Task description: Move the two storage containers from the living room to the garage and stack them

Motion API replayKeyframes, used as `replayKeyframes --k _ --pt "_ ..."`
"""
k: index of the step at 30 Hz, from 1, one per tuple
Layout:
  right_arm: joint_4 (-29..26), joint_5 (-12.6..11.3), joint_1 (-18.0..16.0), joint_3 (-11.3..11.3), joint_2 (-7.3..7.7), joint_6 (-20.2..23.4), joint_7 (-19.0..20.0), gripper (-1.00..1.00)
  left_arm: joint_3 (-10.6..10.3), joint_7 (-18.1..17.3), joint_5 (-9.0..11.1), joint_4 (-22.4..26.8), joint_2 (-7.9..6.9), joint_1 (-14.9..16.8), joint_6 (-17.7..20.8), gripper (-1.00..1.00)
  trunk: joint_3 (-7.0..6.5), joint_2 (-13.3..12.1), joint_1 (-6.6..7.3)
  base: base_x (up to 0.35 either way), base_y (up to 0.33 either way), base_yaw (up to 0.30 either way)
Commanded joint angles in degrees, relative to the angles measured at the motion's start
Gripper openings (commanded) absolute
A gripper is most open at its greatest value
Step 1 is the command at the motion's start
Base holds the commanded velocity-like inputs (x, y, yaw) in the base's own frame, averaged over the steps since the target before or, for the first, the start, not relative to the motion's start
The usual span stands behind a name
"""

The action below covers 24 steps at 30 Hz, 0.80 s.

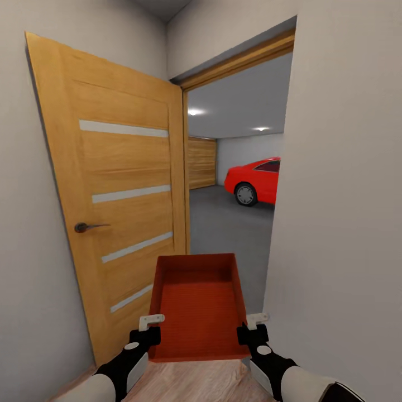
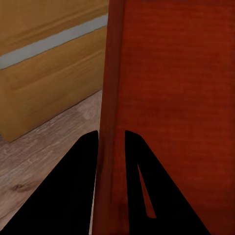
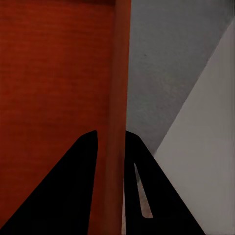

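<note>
1 storage container (image 1: 198,304) held by 2 grippers: left gripper (image 1: 146,329), right gripper (image 1: 251,328)

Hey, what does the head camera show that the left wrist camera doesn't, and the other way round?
Head view alone: the open doorway into the garage, the red car, ceiling lights, the door handle, and the right claw on the container's right wall. Left wrist view alone: a close look at the left claw's fingers straddling the container's left wall. Both share the orange-red storage container, the wooden door, the left claw and the wood-plank floor.
</note>
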<state>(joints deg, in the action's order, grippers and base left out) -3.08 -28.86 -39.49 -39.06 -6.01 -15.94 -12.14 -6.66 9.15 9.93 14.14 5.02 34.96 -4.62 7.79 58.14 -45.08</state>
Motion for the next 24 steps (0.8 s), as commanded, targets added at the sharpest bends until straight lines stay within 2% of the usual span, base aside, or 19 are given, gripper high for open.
replayKeyframes --k 1,13,18,24 --pt "-0.05 -0.15 -0.06 4.34 -0.06 0.22 0.19 -1.00 -1.07 2.18 -0.26 0.10 -0.36 0.00 -1.88 -1.00 0.09 0.06 -0.03 0.185 0.156 -0.049" --pt "-0.01 -0.15 -0.06 4.34 -0.06 0.22 0.19 -1.00 -1.07 1.75 -0.22 0.01 -0.36 -0.04 -1.80 -1.00 0.09 0.06 -0.03 0.215 0.222 -0.022" --pt "-0.01 -0.15 -0.06 4.34 -0.06 0.21 0.19 -1.00 -1.07 1.85 -0.18 -0.06 -0.36 -0.02 -1.80 -1.00 0.09 0.06 -0.03 0.247 0.198 -0.208" --pt "0.00 -0.15 -0.06 4.34 -0.06 0.20 0.19 -1.00 -1.07 2.07 -0.18 -0.07 -0.36 -0.01 -1.80 -1.00 0.09 0.06 -0.03 0.293 0.042 -0.238"
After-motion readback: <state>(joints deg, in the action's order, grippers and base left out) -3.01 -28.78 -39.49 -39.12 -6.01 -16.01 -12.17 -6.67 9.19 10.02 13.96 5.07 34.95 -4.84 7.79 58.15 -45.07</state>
